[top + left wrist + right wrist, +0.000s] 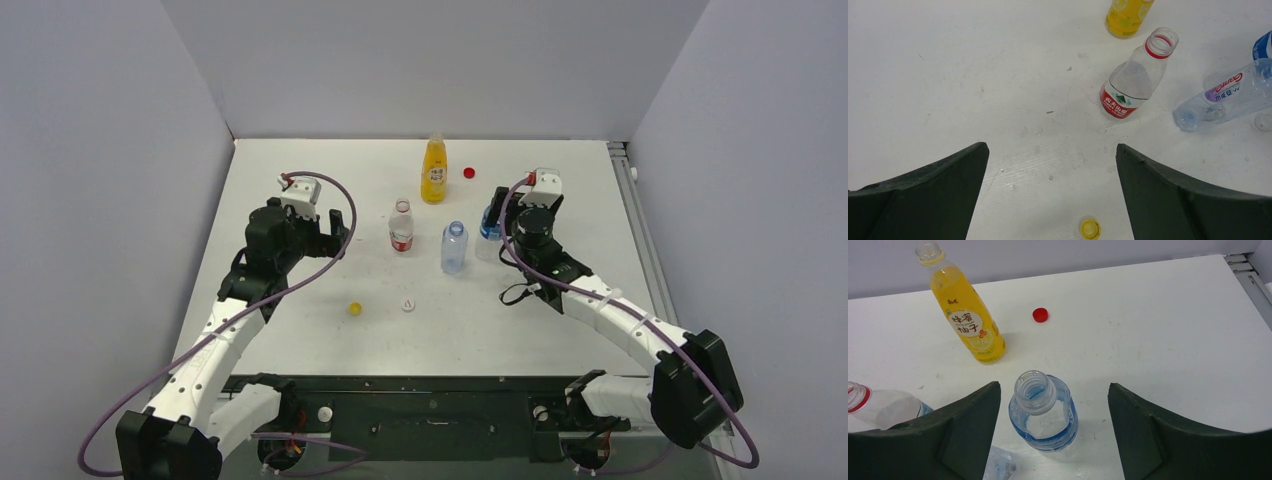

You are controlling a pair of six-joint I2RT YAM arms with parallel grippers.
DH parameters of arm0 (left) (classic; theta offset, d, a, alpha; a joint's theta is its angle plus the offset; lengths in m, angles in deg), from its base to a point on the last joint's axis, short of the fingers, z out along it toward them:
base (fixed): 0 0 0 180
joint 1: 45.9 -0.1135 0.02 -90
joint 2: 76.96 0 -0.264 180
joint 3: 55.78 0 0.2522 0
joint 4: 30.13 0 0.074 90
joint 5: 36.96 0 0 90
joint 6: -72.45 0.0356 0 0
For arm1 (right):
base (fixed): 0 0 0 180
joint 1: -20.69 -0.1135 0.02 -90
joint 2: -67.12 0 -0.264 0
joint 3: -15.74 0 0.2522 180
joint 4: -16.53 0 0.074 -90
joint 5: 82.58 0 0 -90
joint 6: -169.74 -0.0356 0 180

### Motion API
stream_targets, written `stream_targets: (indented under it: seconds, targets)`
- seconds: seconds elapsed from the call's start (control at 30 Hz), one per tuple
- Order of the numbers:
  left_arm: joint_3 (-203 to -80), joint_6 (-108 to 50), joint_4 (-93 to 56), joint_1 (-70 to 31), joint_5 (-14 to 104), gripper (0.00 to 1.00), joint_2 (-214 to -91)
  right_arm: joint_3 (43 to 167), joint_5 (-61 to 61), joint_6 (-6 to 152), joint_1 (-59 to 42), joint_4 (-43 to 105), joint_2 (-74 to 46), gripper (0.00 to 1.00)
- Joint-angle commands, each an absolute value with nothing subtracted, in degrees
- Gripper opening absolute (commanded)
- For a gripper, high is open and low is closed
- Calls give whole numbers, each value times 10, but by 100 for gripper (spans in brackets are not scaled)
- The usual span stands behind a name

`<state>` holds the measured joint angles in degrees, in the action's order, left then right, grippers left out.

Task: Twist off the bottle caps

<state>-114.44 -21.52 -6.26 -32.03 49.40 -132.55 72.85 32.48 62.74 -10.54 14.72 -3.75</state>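
Four bottles stand upright mid-table: the yellow-orange juice bottle (pixel 433 172) (pixel 968 320), the red-white label bottle (pixel 401 228) (pixel 1133 82), the plain bluish bottle (pixel 454 247) (pixel 1223 97) and the blue-label bottle (pixel 490 225) (pixel 1044 412). The juice, red-label and blue-label bottles have open mouths. A red cap (pixel 469 172) (pixel 1040 315), a yellow cap (pixel 355 309) (pixel 1090 229) and a white cap (pixel 408 304) lie loose. My right gripper (pixel 497 210) (pixel 1054 385) is open, its jaws on either side of the blue-label bottle, not touching. My left gripper (pixel 335 235) (pixel 1051 146) is open and empty, left of the red-label bottle.
A small clear round thing (pixel 1263 121) lies by the plain bottle; it may be a cap. Grey walls stand left, behind and right of the white table (pixel 300 330). A rail (pixel 640 240) runs along its right edge.
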Motion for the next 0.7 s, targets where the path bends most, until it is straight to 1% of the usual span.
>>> stream_targets:
  seconds: [0.0, 0.17, 0.3, 0.43, 0.47, 0.57, 0.6, 0.67]
  targets:
    - [-1163, -217, -83, -323, 487, 97, -1323, 758, 324, 631, -110, 170, 10, 74]
    - [-1174, -219, -94, -325, 504, 97, -1352, 789, 331, 612, -83, 214, 53, 76]
    - [-1190, -212, -95, -336, 503, 97, -1390, 814, 335, 587, -28, 263, 72, 77]
    - [-1201, -189, -102, -357, 494, 97, -1425, 823, 336, 547, 56, 306, 80, 78]
    - [-1201, -188, -105, -369, 485, 97, -1430, 825, 331, 529, 94, 315, 78, 78]
    - [-1193, -191, -125, -403, 460, 97, -1457, 816, 381, 491, 175, 338, 64, 79]
    - [-1189, -193, -131, -411, 454, 97, -1465, 805, 387, 476, 190, 329, 63, 80]
    - [-1157, -196, -164, -431, 438, 97, -1474, 731, 383, 439, 239, 260, 63, 81]
